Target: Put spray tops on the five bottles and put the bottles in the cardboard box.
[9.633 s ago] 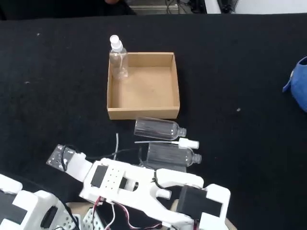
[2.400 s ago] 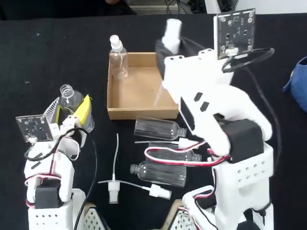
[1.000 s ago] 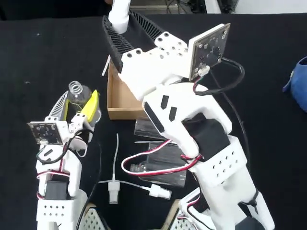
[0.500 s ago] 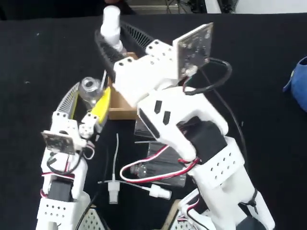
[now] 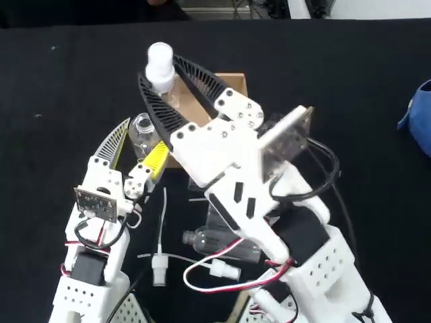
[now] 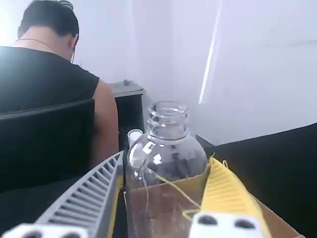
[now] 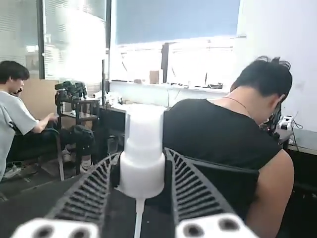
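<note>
The left hand (image 5: 144, 137) was closed on a clear bottle (image 5: 141, 125), its grey finger on the left side and its yellow finger on the right. The bottle stood upright in that grip, and its threaded neck was open with no top on it. It was held up off the black tabletop (image 5: 350, 81), by the near left corner of the cardboard box (image 5: 233, 81).

The right hand (image 5: 159, 69) gripped a white spray top (image 5: 160, 56) between its two black ribbed fingers. The cap pointed up, and the right wrist view showed a thin tube hanging down from it. In the high view the spray top sat just beyond the held bottle, a little to its right. Whether the two touched could not be told.

The right arm covered most of the cardboard box, leaving its far right corner showing.

Nearer the arms' bases, a second clear bottle (image 5: 222, 243) lay on its side on the tabletop, its bare neck pointing left, partly under the right arm. Two loose spray tops lay near it: one (image 5: 159, 267) with its tube running away from the bases, the other (image 5: 224, 271) just near of the lying bottle. A blue object (image 5: 421, 114) sat at the far right edge.
</note>
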Robot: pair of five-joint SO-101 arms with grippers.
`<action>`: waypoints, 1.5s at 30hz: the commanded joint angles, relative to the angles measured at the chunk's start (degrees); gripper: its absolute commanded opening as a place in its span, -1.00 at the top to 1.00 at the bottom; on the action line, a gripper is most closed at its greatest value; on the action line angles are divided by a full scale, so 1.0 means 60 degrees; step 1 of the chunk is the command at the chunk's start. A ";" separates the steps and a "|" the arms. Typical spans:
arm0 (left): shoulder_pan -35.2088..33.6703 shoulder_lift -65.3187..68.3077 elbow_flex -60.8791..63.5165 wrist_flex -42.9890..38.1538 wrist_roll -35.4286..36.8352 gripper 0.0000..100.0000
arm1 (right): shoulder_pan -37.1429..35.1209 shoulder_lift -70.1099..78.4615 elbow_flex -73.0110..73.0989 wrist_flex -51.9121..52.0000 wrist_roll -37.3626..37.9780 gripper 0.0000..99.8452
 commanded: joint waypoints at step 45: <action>0.0139 -0.0029 0.0212 -0.0234 -0.0059 0.94 | -0.0689 -0.0198 0.1018 0.0440 0.0117 0.82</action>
